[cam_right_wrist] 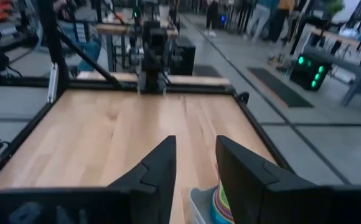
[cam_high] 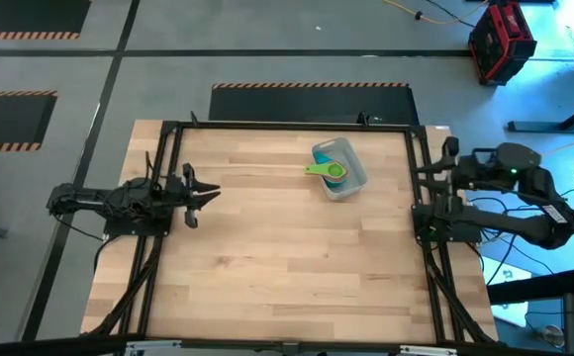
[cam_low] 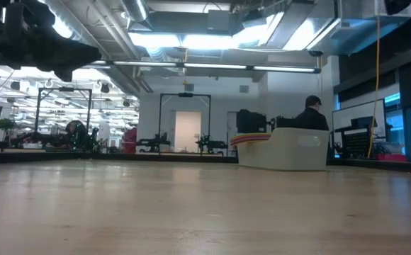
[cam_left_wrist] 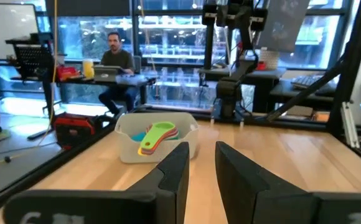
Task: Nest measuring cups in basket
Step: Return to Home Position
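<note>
The basket (cam_high: 357, 182), a translucent tub, stands on the table right of centre toward the far edge; it also shows in the low view (cam_low: 283, 152) and the left wrist view (cam_left_wrist: 131, 150). The measuring cups (cam_high: 333, 170) sit stacked inside it, a green one on top, with their handles (cam_left_wrist: 149, 144) fanned over the rim and a light blue cup beneath. My left gripper (cam_high: 211, 194) hovers at the table's left edge, level, pointing at the basket, open and holding nothing (cam_left_wrist: 202, 165). My right gripper (cam_high: 433, 176) is drawn back at the right edge, open and holding nothing (cam_right_wrist: 196, 155), with the basket far below it and to the left.
A black metal frame (cam_high: 287, 125) runs around the table's edges. Bare wood (cam_high: 287, 257) spreads across the table's middle and near side. People sit and stand in the room beyond the table (cam_left_wrist: 115, 59).
</note>
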Controlling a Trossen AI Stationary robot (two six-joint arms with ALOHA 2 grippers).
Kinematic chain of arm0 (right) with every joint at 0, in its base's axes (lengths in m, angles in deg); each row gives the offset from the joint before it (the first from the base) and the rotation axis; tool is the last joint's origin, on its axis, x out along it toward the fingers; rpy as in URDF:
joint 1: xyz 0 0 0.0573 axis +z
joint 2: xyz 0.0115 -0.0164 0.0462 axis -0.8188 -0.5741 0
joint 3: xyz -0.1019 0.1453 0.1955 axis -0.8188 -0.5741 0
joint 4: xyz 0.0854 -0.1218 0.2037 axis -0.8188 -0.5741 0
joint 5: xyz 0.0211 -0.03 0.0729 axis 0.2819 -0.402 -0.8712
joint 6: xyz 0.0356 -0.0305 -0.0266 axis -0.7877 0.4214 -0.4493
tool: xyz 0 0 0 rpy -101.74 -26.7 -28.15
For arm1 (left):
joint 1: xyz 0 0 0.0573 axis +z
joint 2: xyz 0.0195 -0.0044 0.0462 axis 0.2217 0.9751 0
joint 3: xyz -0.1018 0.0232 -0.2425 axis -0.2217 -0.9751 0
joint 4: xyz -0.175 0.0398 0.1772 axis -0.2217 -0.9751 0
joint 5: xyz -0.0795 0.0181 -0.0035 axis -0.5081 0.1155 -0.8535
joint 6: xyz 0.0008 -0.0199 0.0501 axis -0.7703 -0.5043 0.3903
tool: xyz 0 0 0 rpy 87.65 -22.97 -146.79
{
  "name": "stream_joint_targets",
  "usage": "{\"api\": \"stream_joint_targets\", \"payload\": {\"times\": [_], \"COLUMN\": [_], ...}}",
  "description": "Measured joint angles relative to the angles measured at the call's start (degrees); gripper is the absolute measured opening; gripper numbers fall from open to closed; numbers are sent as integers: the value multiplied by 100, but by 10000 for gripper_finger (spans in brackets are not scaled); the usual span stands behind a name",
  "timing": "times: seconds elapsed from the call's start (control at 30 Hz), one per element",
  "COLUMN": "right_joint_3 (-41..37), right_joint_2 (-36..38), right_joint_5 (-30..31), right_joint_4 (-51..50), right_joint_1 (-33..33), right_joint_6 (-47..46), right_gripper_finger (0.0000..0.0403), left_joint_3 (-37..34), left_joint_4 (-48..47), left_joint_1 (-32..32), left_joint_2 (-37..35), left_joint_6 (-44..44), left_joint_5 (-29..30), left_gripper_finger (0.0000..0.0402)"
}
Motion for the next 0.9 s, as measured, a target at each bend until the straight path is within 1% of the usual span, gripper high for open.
{"api": "stream_joint_targets", "payload": {"times": [0.13, 0.27, 0.4, 0.6, 0.8, 0.9], "right_joint_3": [0, 0, -144, -1214, -2348, -2817], "right_joint_2": [319, 536, 651, 828, 872, 872], "right_joint_5": [-177, -501, -785, -1350, -1376, -1373], "right_joint_4": [27, 136, 594, 1863, 3031, 3661], "right_joint_1": [0, -2, -2, -2, -2, -2], "right_joint_6": [-159, -199, -199, -201, -320, -527], "right_gripper_finger": [119, 119, 119, 119, 119, 119], "left_joint_3": [0, 0, 0, 0, 0, 0], "left_joint_4": [66, 98, 107, 131, 131, 129], "left_joint_1": [4, 4, 4, 4, 4, 4], "left_joint_2": [-2, -2, -2, -2, -2, -2], "left_joint_6": [22, 69, 161, 169, 164, 166], "left_joint_5": [-32, -34, -33, -15, -13, -13], "left_gripper_finger": [71, 71, 71, 71, 71, 71]}}
